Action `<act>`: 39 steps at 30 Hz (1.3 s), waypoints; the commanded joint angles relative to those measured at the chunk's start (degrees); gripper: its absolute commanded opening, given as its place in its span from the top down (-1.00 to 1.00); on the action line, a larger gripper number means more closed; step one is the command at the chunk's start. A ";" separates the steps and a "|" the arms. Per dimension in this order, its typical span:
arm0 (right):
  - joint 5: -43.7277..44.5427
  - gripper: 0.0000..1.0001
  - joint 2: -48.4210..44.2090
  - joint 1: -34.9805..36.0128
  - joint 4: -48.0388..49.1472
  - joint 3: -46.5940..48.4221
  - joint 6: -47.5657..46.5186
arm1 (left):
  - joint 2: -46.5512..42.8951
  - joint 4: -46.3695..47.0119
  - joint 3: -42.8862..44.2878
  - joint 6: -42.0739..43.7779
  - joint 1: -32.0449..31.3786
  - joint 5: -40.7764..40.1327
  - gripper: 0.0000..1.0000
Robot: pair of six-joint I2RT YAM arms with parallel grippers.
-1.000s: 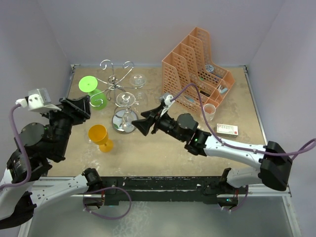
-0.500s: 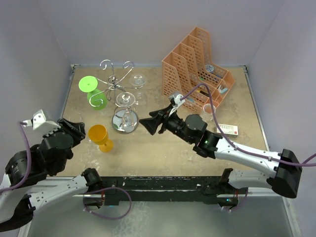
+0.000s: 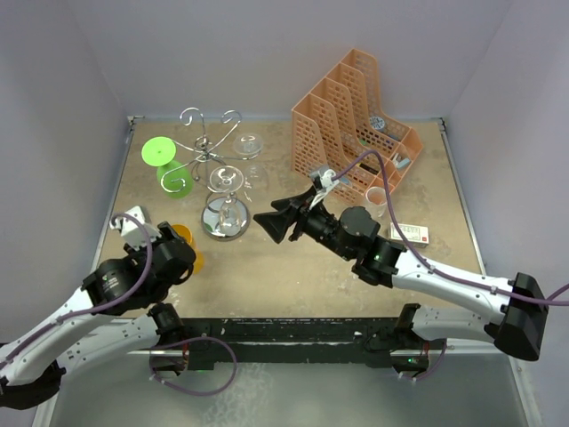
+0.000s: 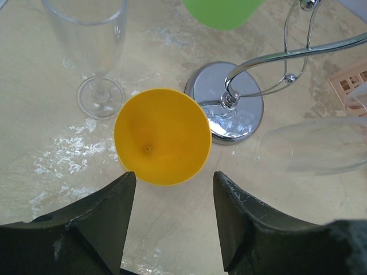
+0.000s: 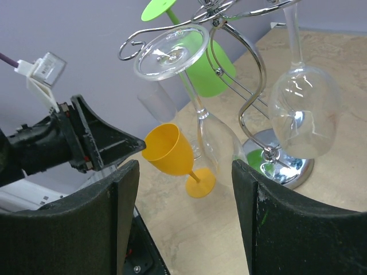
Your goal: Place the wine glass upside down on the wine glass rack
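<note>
Mottled beige tabletop (image 3: 293, 267); left gripper (image 4: 173, 176) wide near yellow plastic goblet (image 4: 161, 136); right gripper (image 5: 184, 166) wide.

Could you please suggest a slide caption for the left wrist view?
Open left hand poised above the upright yellow glass, next to the shiny base of the rack.

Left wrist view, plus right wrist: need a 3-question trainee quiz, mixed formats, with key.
1. True or false: the left gripper is shut on the yellow glass.
2. The yellow glass is: A) hanging upside down B) upright on the table C) on its side.
3. What colour is the opaque glass hanging foot-up on the wine glass rack?
Key: 1 false: jaws open, glass just ahead of them. 2 B. 3 green.
</note>
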 commanded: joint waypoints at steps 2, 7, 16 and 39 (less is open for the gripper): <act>0.87 -0.34 -2.04 0.26 1.56 -0.07 0.88 | 2.29 3.42 -2.29 -6.85 -0.29 -0.94 -0.11; 1.05 -0.34 -2.76 0.26 1.11 -0.07 0.94 | 3.36 2.93 -4.85 -10.78 -0.24 -0.67 -0.11; 0.97 -0.34 -3.23 0.26 0.96 -0.46 1.11 | 5.36 -4.08 -3.10 -18.40 -0.23 -3.38 0.04; 2.54 -0.33 -4.05 0.26 -0.28 -1.13 2.30 | 12.51 -6.49 -1.42 -18.65 -0.23 -4.17 0.18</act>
